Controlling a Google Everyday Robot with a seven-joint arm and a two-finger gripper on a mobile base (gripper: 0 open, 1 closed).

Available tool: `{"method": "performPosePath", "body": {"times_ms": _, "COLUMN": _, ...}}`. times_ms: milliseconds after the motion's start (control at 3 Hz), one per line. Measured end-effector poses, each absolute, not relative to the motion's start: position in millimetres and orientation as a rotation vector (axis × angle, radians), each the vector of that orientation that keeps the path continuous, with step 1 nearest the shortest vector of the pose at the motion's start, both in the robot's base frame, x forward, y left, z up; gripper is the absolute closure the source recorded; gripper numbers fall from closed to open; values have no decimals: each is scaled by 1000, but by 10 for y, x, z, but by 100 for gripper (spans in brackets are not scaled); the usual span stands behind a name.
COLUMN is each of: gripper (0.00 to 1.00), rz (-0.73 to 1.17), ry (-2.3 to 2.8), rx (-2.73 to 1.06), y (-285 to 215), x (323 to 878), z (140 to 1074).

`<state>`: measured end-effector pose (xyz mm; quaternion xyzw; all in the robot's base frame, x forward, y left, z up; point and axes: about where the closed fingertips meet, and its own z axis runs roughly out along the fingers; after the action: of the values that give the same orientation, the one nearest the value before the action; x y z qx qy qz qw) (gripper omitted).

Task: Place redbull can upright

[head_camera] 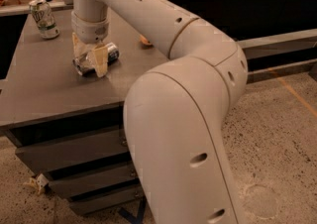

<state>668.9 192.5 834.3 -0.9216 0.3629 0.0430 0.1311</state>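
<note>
The redbull can (pixel 112 52) lies on its side on the grey table (pixel 44 94), left of middle, its blue end pointing right and its silver end pointing left. My gripper (pixel 89 55) comes straight down onto it from above. One tan finger (pixel 100 60) stands in front of the can's middle and the other is behind it, both still a little clear of the can. The can rests on the tabletop. The big white arm (pixel 183 119) fills the foreground and hides the table's right part.
A white-and-green can (pixel 44 18) stands upright at the table's far left corner. A small orange object (pixel 145 41) lies on the table behind the arm. Drawers (pixel 74 153) sit under the tabletop. A dark bench and rail (pixel 267 5) run along the back.
</note>
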Motion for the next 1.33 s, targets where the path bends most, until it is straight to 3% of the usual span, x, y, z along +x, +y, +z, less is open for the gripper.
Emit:
{"method": "performPosePath", "body": {"times_ms": 667, "gripper": 88, "rz": 119, "ry": 1054, "rx": -2685, "y": 1921, "x": 6692, "z": 8351}}
{"method": "performPosePath", "body": {"times_ms": 1000, "gripper": 100, "rz": 137, "ry": 1080, "rx": -2688, "y": 1910, "x": 6690, "z": 8350}}
{"method": "performPosePath", "body": {"times_ms": 1333, "gripper": 100, "rz": 230, "ry": 1158, "rx": -2581, "y": 1807, "x": 6692, "z": 8519}}
